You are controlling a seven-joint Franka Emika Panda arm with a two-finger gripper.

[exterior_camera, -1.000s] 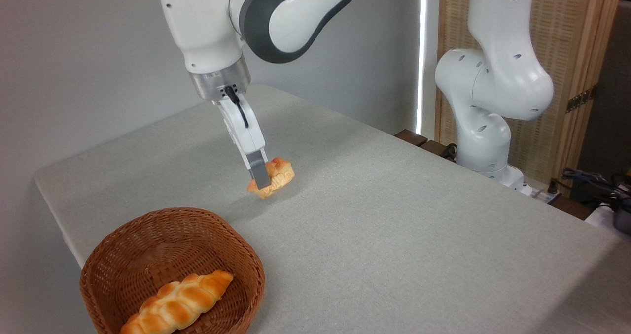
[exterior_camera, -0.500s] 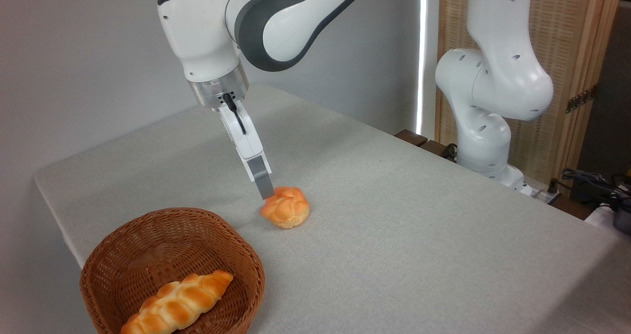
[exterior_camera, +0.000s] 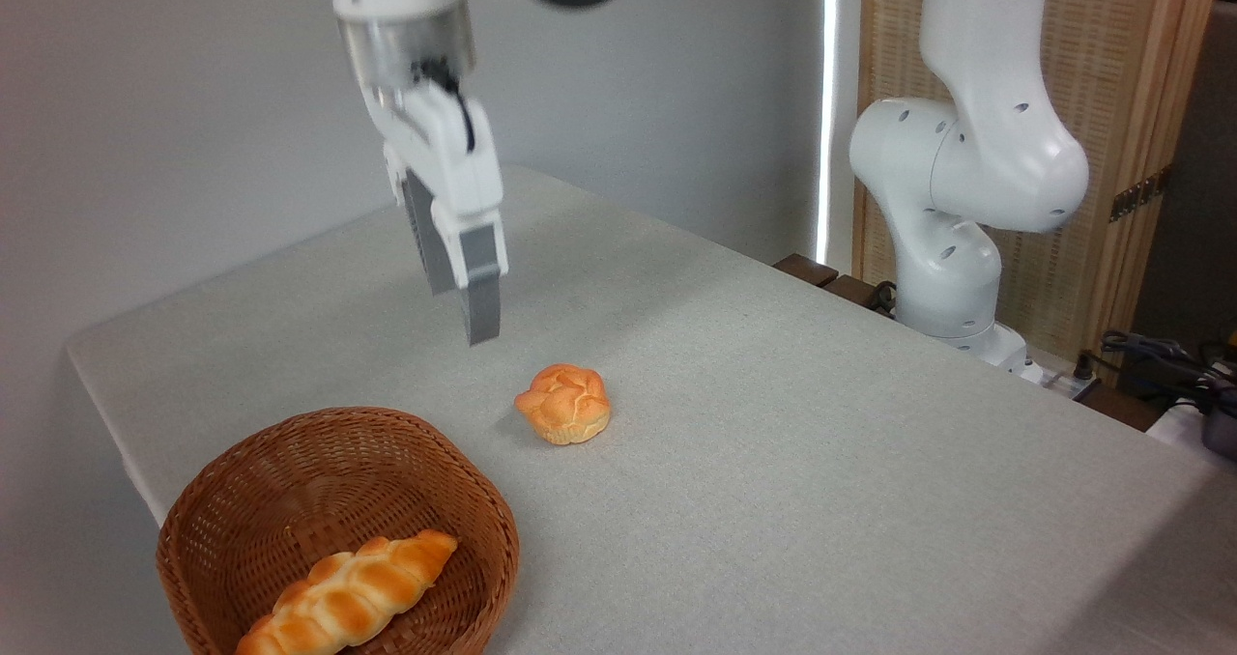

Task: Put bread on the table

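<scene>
The bread point(exterior_camera: 563, 404), a small round golden-orange bun with a knotted top, rests upright on the grey-beige table point(exterior_camera: 792, 442), a little right of the basket. My gripper point(exterior_camera: 462, 312) hangs in the air above and to the left of the bun, well apart from it. Its jaws are open and hold nothing.
A brown wicker basket point(exterior_camera: 290, 430) stands at the front left corner with a long braided loaf point(exterior_camera: 348, 592) inside. The arm's white base point(exterior_camera: 952, 240) rises past the table's far right edge, with cables point(exterior_camera: 1160, 365) beside it.
The bun was in the gripper above the table, then was let go onto the cloth. Since then the gripper has opened, lifted away upward and slightly left.
</scene>
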